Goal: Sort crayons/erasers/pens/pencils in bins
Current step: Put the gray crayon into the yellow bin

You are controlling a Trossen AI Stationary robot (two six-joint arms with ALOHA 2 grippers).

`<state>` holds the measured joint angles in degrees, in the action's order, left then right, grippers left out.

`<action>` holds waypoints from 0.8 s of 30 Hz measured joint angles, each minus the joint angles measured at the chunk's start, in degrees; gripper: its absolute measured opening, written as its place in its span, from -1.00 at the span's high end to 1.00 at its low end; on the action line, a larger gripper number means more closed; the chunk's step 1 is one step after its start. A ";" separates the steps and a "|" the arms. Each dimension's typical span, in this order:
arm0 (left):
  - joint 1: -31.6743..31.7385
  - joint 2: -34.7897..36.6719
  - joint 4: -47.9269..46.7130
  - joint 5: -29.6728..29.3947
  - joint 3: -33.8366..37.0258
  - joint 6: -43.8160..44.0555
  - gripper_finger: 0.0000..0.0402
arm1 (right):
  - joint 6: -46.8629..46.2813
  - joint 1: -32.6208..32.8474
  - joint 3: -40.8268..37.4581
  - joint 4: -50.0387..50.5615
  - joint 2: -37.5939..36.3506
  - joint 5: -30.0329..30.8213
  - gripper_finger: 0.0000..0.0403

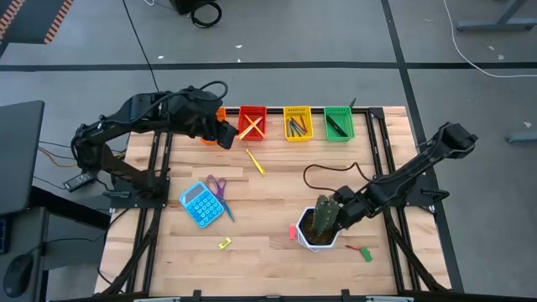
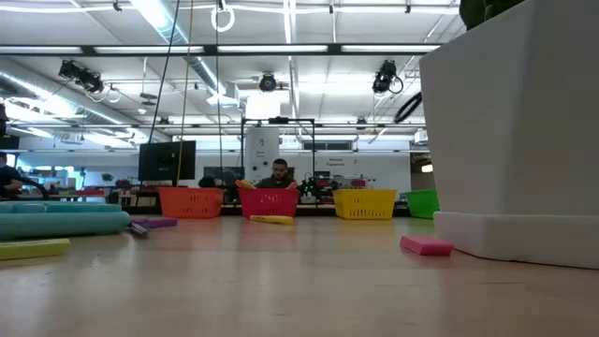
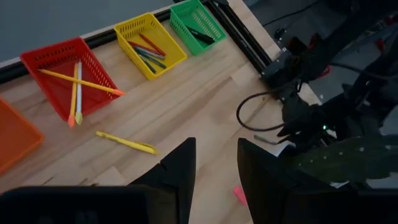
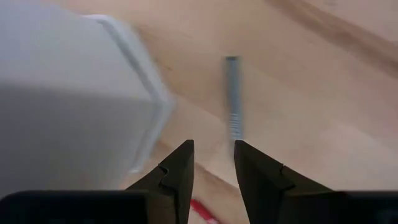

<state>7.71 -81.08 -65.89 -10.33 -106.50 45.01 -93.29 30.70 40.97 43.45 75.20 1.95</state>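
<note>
My left gripper (image 3: 214, 171) hangs narrowly parted and empty near the red bin (image 1: 252, 122), not lined up for the yellow pen (image 1: 255, 162); right gripper (image 4: 213, 168), narrow and empty, noses beside the cactus pot (image 1: 319, 237).

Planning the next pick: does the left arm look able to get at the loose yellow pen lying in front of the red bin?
Probably yes. The left gripper hovers near the red slotted bin, jaws apart and empty, and the yellow pen lies alone on bare wood close by, with nothing between them.
</note>
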 joint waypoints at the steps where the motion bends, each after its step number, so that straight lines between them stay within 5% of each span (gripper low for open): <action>1: 0.02 0.00 -0.01 0.00 0.00 0.41 0.38 | -0.29 -0.02 0.00 -0.71 0.46 0.07 0.40; 24: -0.62 0.02 0.00 0.05 0.00 0.20 0.41 | -18.47 0.22 -0.35 3.19 -9.64 7.56 0.40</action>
<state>7.09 -81.06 -65.89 -10.28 -106.50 45.22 -111.76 30.92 40.62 46.64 65.56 9.51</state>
